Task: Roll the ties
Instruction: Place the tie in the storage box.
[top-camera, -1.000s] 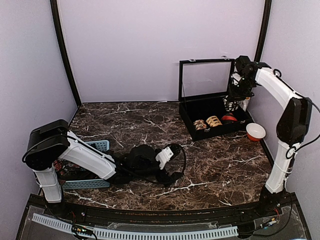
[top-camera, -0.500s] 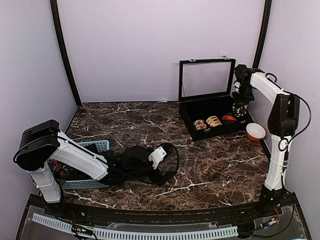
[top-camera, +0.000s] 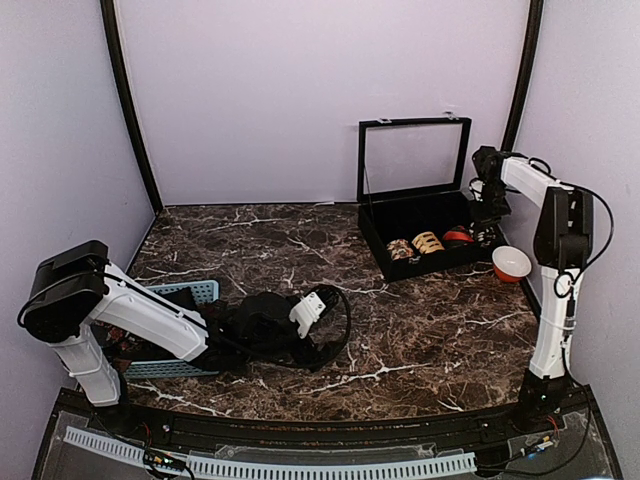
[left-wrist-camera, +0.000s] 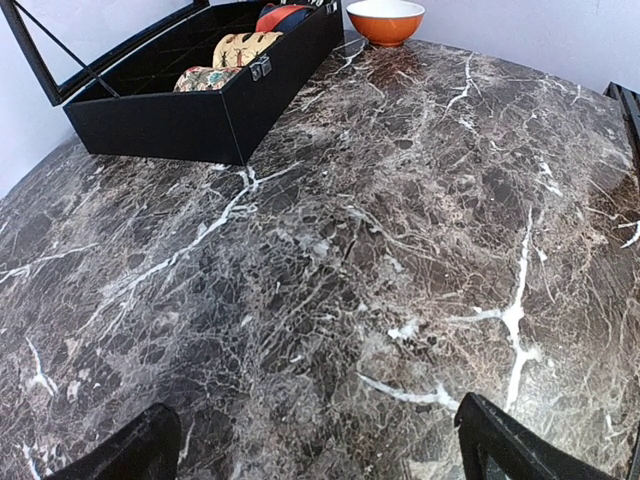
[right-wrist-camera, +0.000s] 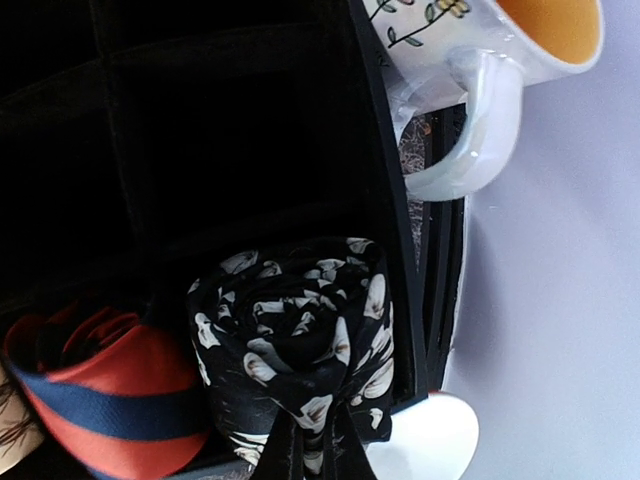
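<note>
My right gripper (right-wrist-camera: 312, 455) is shut on a coiled black tie with white flowers (right-wrist-camera: 300, 335) and holds it in the right end compartment of the black case (top-camera: 377, 243). A red coiled tie with a navy stripe (right-wrist-camera: 100, 390) sits beside it. In the top view the right gripper (top-camera: 487, 215) is at the case's far right end, next to the red coil (top-camera: 458, 237) and two tan-patterned coils (top-camera: 413, 245). My left gripper (top-camera: 335, 328) lies low over the marble, open and empty, and its fingertips (left-wrist-camera: 510, 452) frame bare table in the left wrist view.
An orange bowl (top-camera: 511, 263) stands right of the case. A white flowered mug (right-wrist-camera: 480, 60) stands just outside the case's end wall. A blue slotted basket (top-camera: 175, 366) sits at the near left, partly hidden by the left arm. The case's glass lid (top-camera: 412, 158) stands upright.
My right gripper has moved right and down with the floral coil into the case's right end. My left gripper has drawn back a little to the left, still open.
</note>
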